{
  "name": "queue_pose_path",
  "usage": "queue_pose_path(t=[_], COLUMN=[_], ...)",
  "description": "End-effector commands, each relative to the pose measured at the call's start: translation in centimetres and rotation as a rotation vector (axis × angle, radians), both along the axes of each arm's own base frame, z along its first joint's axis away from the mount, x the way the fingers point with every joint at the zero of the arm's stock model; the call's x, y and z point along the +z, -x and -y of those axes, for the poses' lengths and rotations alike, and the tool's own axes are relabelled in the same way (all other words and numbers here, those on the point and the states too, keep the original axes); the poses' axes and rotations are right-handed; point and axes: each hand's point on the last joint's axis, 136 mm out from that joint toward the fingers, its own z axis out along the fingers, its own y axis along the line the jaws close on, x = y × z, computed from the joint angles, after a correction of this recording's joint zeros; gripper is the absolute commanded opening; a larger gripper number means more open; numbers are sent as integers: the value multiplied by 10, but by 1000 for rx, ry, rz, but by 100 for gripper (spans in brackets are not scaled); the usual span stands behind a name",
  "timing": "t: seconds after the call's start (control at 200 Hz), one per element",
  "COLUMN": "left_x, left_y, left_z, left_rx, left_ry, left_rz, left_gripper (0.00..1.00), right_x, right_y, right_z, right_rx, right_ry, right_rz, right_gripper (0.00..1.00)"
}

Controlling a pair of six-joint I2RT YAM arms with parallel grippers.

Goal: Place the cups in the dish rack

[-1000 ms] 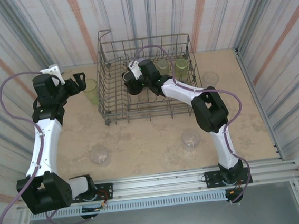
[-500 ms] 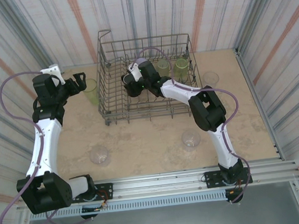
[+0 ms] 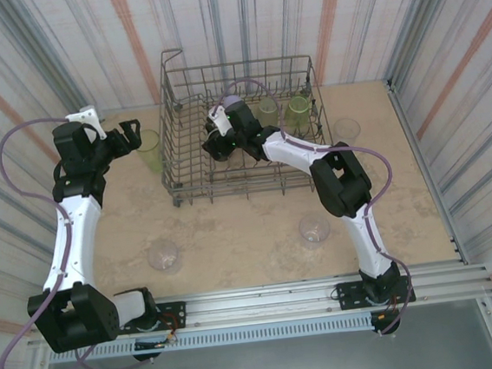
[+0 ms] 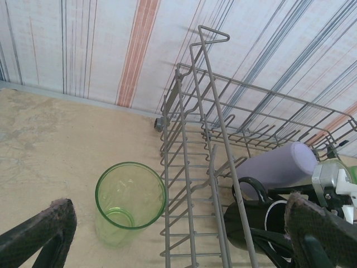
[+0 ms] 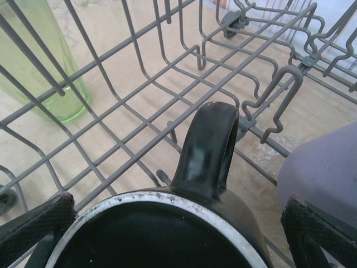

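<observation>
With my right gripper (image 3: 217, 138) spread wide astride the black mug (image 5: 167, 240) in the dish rack (image 3: 169, 148) at upper centre, I reckon it delivered; next my left gripper (image 3: 130, 135), fingers parted, needs the green cup (image 4: 130, 201) just left of the rack.

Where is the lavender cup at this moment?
In the left wrist view, the lavender cup is inside the dish rack, right beside the black mug; the right wrist view shows it at the mug's right.

dish rack (image 3: 228, 179): right gripper (image 3: 216, 137) inside | left gripper (image 3: 130, 134): beside green cup (image 3: 149, 150)
</observation>
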Motion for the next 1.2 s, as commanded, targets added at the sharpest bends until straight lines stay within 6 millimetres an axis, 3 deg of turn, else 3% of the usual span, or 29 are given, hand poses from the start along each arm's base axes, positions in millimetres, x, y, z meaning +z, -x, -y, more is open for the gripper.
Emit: queue_pose_path(t=[0.0, 0.18, 0.796, 1.197], left_x=[8, 9, 2, -16], left_y=[5, 5, 4, -3], left_z=[0, -2, -17, -32], left_rx=[-2, 2, 61, 127], left_ry=[11, 11, 4, -18], left_rz=[28, 32, -4, -79], left_gripper=[99, 99, 99, 99], right_x=[57, 86, 148, 171], right_y=[3, 6, 32, 66], right_z=[-2, 1, 20, 49], right_rx=[2, -21, -70, -129], right_ry=[-49, -87, -160, -161], right_rz=[70, 66, 26, -34], right_gripper=[99, 99, 99, 99])
